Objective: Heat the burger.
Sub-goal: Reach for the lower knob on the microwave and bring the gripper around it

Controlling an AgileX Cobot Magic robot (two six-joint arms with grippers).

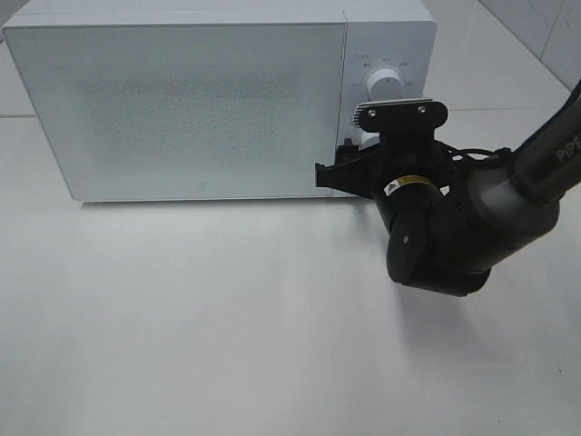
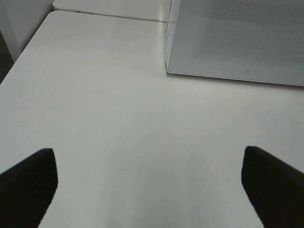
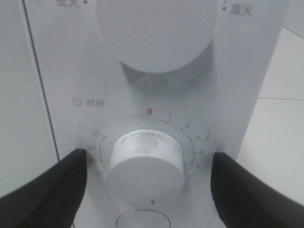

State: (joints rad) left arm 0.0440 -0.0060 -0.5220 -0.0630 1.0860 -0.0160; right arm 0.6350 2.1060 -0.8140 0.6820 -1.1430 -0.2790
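I am not seeing the burger in any of my three views. The microwave [image 1: 218, 95] is standing on the bench [image 1: 227, 318] with its door [image 1: 182, 104] shut. The door's pale dotted panel is showing nothing through it, so I cannot tell whether the burger is sitting behind it.

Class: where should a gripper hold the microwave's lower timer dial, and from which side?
Pinch the round side wall of the timer dial, approaching the control panel head-on. It is a short cylinder standing proud of the panel, and the right gripper flanks it, fingers open.
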